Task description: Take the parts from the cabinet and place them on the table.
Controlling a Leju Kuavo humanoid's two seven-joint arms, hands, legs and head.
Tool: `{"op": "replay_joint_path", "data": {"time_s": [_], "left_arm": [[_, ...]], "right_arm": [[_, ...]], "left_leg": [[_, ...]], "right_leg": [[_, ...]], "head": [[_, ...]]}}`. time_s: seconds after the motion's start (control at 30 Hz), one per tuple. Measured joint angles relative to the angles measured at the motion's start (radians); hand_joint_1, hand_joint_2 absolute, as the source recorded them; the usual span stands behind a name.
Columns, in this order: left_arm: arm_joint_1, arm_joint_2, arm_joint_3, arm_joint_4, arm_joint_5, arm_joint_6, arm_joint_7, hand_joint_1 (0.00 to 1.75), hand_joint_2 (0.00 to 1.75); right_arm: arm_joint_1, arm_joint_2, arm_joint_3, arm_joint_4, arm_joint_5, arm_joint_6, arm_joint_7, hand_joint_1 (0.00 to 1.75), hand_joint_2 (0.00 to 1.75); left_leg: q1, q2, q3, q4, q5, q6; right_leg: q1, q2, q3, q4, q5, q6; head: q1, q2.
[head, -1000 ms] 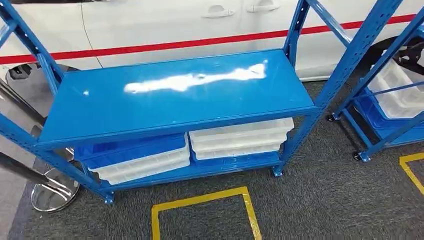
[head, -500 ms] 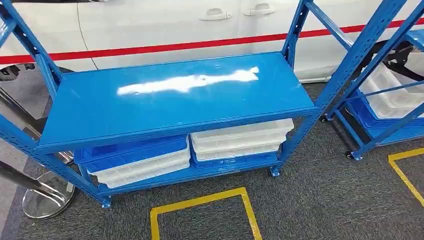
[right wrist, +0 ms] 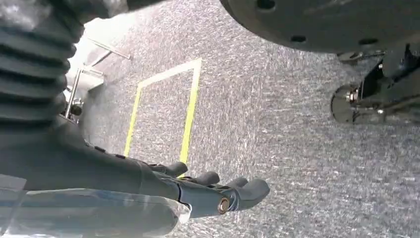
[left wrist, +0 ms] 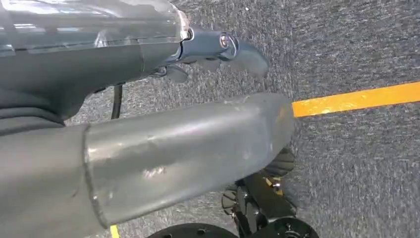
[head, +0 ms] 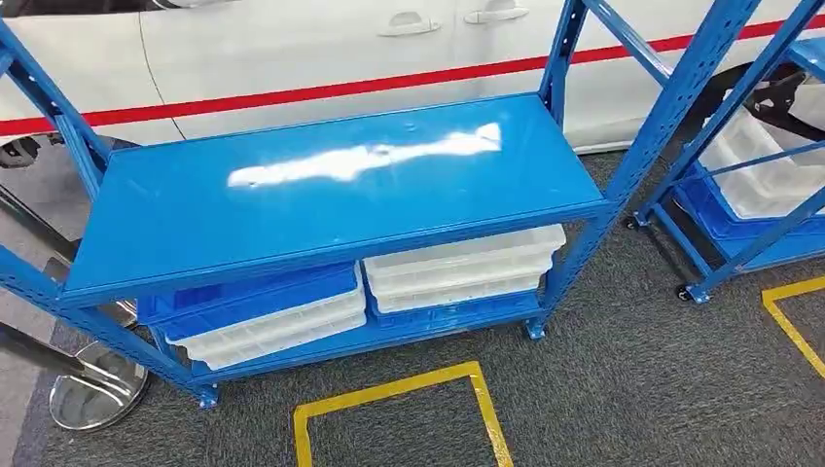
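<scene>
A white car (head: 292, 49) with a red stripe stands behind the blue cabinet (head: 331, 209), the landmark here. The cabinet's top shelf is bare and glossy. A second blue rack (head: 749, 195) holding white trays stands to the cabinet's right. On the cabinet's bottom shelf lie stacked trays: a blue tray on white trays (head: 263, 316) at the left end, white trays on a blue one (head: 462, 277) at the right end. No parts can be made out in them. On the grey carpet in front of the cabinet is a yellow taped square (head: 394, 409). The left hand (left wrist: 218, 52) hangs over the carpet, fingers loosely extended, holding nothing. The right hand (right wrist: 213, 191) likewise hangs with fingers slightly spread and empty.
</scene>
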Motion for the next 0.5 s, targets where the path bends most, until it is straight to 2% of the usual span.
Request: {"op": "replay_joint_path", "data": {"time_s": [0.1, 0.13, 0.17, 0.2, 0.33, 0.5], "left_arm": [[0.0, -0.002, 0.0, -0.002, 0.001, 0.0, 0.002, 0.0, 0.0], [0.0, -0.002, 0.0, -0.002, 0.002, 0.0, 0.002, 0.0, 1.75], [0.0, -0.002, 0.0, -0.002, 0.002, 0.0, 0.004, 0.0, 1.75], [0.0, -0.002, 0.0, -0.002, 0.003, 0.0, 0.005, 0.0, 1.75], [0.001, -0.004, -0.006, -0.007, 0.014, 0.003, 0.01, 0.0, 1.75], [0.01, -0.004, -0.095, -0.019, 0.104, 0.01, 0.034, 0.0, 1.75]], "right_arm": [[-0.001, 0.0, -0.003, 0.0, 0.001, 0.001, -0.001, 0.0, 0.0], [-0.001, 0.0, -0.005, 0.0, 0.002, 0.002, -0.001, 0.0, 0.0], [-0.001, 0.0, -0.006, 0.0, 0.003, 0.002, -0.001, 0.0, 0.0], [-0.001, 0.0, -0.007, 0.0, 0.003, 0.002, -0.001, 0.0, 1.75], [-0.001, -0.001, -0.005, 0.001, 0.0, 0.001, -0.001, 0.0, 1.75], [0.001, -0.017, 0.062, 0.002, -0.078, -0.006, -0.005, 0.0, 1.75]], "left_leg": [[0.001, 0.0, 0.002, -0.002, 0.001, -0.005], [0.001, 0.0, 0.002, -0.003, 0.001, -0.006], [0.001, 0.0, 0.002, -0.003, 0.001, -0.006], [0.002, 0.0, 0.002, -0.003, 0.001, -0.007], [0.002, 0.0, 0.002, -0.003, 0.0, -0.009], [0.002, 0.0, 0.002, -0.003, 0.0, -0.009]], "right_leg": [[0.001, 0.0, 0.001, 0.0, -0.001, -0.004], [0.001, 0.0, 0.001, 0.001, -0.001, -0.004], [0.002, 0.0, 0.001, 0.001, -0.002, -0.004], [0.002, 0.0, 0.001, 0.001, -0.002, -0.004], [0.003, 0.0, 0.001, 0.001, -0.002, -0.005], [0.003, 0.0, 0.001, 0.0, -0.002, -0.005]], "head": [[0.0, 0.0], [0.0, 0.0], [0.0, 0.0], [0.0, 0.0], [0.0, 0.0], [0.0, 0.0]]}}
